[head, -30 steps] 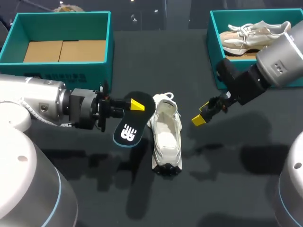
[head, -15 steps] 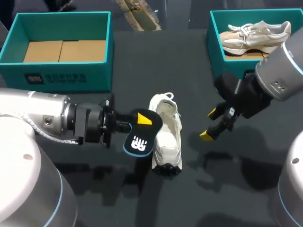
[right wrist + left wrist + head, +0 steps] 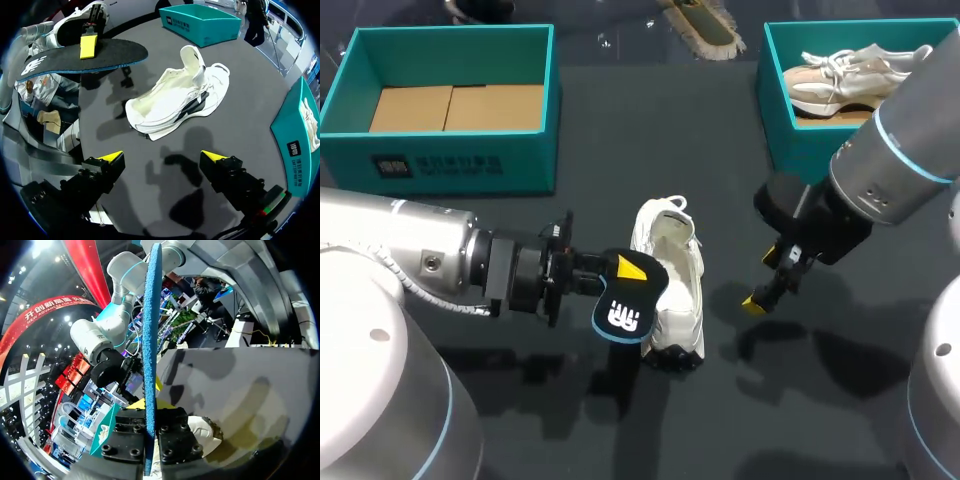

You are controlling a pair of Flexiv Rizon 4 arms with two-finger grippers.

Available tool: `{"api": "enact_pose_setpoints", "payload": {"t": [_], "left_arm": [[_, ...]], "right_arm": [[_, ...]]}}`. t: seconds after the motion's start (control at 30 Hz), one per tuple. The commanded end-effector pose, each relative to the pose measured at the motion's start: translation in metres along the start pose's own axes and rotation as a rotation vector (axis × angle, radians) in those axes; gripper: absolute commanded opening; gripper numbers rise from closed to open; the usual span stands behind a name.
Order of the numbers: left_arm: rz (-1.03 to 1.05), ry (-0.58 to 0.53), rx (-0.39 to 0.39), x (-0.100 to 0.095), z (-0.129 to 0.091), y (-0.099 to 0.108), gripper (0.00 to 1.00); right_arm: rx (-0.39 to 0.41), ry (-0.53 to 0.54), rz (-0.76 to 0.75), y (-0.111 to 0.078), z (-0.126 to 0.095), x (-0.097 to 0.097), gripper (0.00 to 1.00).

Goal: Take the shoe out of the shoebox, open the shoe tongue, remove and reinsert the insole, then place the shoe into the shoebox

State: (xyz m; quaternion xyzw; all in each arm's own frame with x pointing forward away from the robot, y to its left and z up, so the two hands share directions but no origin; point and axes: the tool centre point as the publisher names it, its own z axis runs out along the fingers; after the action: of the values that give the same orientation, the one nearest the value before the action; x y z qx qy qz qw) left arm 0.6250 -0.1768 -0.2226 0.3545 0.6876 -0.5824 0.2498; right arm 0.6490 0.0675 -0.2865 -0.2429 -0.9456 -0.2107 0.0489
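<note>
While your left gripper (image 3: 628,272) is clamped on the black foam insole with the blue rim (image 3: 623,312), that insole hangs just beside the left flank of the white low-top sneaker (image 3: 672,265), its free end by the sneaker's near end. The sneaker rests on the dark table (image 3: 650,130), long axis running near to far. The insole lies slantwise to it, so you will likely need to turn it into line. Your right gripper (image 3: 162,159) stands spread and empty, right of the sneaker.
</note>
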Motion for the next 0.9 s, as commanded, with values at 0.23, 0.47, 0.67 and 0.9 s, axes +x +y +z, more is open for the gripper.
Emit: {"api": "enact_pose_setpoints", "payload": {"t": [0.23, 0.47, 0.67, 0.9], "left_arm": [[-0.003, -0.006, 0.000, 0.005, 0.011, 0.003, 0.00], [-0.003, -0.006, 0.000, 0.005, 0.011, 0.003, 0.00], [-0.003, -0.006, 0.000, 0.005, 0.011, 0.003, 0.00], [-0.013, -0.017, -0.007, 0.005, 0.014, 0.009, 0.00]], "right_arm": [[0.008, 0.048, 0.041, -0.004, 0.042, -0.007, 1.00], [0.008, 0.048, 0.041, -0.004, 0.042, -0.007, 1.00], [0.008, 0.048, 0.041, -0.004, 0.042, -0.007, 1.00], [0.030, -0.020, -0.085, 0.011, 0.046, -0.010, 1.00]]}}
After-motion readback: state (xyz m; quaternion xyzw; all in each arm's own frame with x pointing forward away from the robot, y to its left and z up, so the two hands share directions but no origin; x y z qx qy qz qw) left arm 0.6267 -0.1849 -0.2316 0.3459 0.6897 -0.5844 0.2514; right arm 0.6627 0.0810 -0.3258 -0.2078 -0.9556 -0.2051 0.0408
